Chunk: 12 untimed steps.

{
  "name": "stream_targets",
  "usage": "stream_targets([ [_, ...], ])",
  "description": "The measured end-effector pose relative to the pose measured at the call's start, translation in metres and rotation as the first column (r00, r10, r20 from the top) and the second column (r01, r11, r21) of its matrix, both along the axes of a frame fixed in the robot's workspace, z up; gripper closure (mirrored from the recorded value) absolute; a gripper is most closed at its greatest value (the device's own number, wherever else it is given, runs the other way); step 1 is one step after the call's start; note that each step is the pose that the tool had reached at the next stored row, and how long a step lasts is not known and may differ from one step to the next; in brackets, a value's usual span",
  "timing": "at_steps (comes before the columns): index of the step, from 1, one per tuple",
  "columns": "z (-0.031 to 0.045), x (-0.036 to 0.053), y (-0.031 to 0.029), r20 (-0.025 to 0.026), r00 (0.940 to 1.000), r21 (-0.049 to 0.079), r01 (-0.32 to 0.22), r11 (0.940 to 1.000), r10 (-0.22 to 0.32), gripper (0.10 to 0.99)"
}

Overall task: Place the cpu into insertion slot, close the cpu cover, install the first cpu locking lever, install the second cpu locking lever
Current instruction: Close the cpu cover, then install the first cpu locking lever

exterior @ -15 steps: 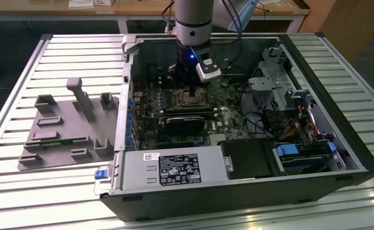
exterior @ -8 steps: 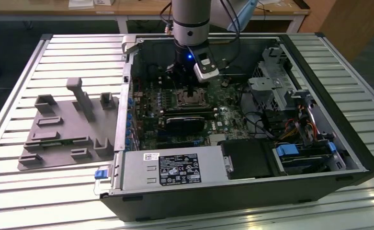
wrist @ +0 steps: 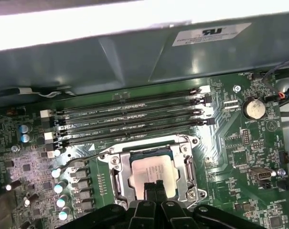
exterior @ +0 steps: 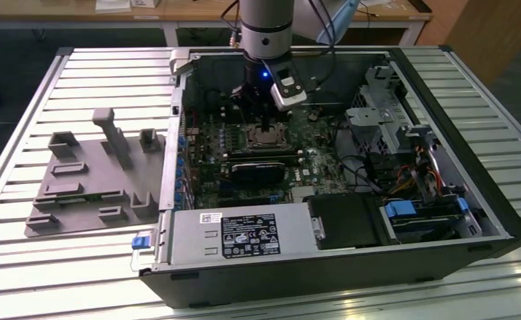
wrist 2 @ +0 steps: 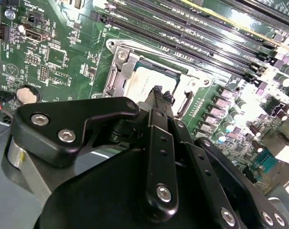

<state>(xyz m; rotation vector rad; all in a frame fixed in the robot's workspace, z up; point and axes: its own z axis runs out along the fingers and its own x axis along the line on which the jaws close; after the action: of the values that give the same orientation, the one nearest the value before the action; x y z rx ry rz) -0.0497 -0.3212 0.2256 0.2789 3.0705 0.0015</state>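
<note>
The cpu [wrist: 154,168] lies in the insertion slot [exterior: 265,137] on the green board, its pale silver top [wrist 2: 142,83] showing in both wrist views. The silver cpu cover [wrist: 119,177] lies flat as a frame around the chip. A thin wire locking lever [wrist: 82,160] sticks out from one corner of the socket; whether it is latched I cannot tell. My gripper [wrist: 154,187] hangs straight above the chip, shut, its black fingertips [wrist 2: 159,94] pressed together with nothing between them, right at the chip's top. In the exterior view the gripper [exterior: 265,123] reaches down into the open case.
Long black memory slots [wrist: 134,119] run beside the socket, and a coin battery [wrist: 253,109] sits further along the board. A black card [exterior: 255,170], a power supply [exterior: 233,237] and drive cages [exterior: 393,127] crowd the case. A grey fixture [exterior: 91,173] lies on the slatted table.
</note>
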Motion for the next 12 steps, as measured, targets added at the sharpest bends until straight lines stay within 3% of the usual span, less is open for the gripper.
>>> stream_targets([
  [12, 0.0026, 0.0000, 0.0000, 0.0002, 1.0000, 0.000, -0.009, 1.0000, 0.009, 0.984],
])
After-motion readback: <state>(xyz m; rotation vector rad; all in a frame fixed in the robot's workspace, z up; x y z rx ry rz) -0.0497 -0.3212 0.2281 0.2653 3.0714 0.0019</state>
